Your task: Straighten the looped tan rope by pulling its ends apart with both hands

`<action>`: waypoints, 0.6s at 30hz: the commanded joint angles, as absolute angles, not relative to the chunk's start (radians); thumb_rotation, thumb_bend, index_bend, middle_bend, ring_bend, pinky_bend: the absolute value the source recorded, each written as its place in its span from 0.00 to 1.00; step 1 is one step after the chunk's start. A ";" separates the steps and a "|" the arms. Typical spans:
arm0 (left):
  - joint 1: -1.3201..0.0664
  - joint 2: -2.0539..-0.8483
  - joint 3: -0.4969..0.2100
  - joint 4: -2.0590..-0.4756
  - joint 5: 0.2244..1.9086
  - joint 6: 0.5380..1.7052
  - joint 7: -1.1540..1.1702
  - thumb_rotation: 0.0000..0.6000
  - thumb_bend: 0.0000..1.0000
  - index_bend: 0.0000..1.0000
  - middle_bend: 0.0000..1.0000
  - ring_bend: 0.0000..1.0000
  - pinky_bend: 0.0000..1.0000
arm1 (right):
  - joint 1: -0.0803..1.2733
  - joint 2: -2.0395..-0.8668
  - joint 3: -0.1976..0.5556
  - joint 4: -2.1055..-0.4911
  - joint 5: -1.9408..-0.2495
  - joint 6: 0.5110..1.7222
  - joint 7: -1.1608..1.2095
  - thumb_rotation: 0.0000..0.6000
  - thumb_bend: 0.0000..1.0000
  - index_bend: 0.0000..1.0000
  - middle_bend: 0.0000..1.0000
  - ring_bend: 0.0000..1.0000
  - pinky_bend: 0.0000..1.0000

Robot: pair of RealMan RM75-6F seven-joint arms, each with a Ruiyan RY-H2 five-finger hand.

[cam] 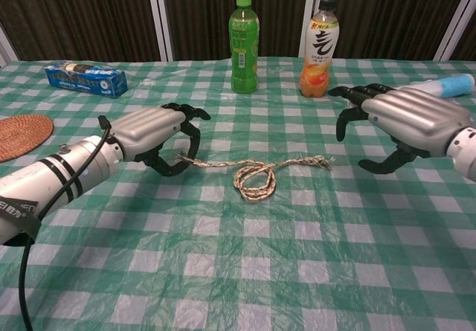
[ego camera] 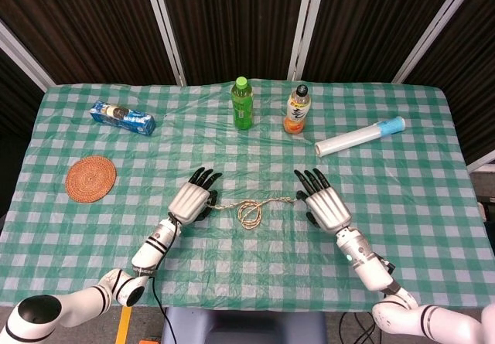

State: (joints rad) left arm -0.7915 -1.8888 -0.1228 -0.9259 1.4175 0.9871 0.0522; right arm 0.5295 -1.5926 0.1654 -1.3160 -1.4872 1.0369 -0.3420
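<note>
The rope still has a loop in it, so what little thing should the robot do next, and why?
Probably close the right hand on the rope's frayed right end. That hand hovers open just beside that end, holding nothing, while the left hand is curled at the other end. The loop still lies in the middle, so both ends likely need gripping before any pull.

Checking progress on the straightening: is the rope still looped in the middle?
Yes, in the chest view the rope still forms a coil at its middle, between the left hand and the right hand.
</note>
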 commanded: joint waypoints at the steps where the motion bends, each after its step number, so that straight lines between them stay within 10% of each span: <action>1: -0.791 -1.891 -0.122 -0.922 1.417 0.984 0.050 1.00 0.48 0.67 0.09 0.00 0.03 | 0.558 -1.629 0.179 -1.275 -1.459 1.010 -0.359 1.00 0.40 0.49 0.00 0.00 0.00; 18: -0.788 -1.892 -0.123 -0.897 1.412 0.972 0.038 1.00 0.48 0.68 0.09 0.00 0.03 | 0.676 -1.774 0.220 -1.118 -1.333 0.918 -0.388 1.00 0.40 0.54 0.00 0.00 0.00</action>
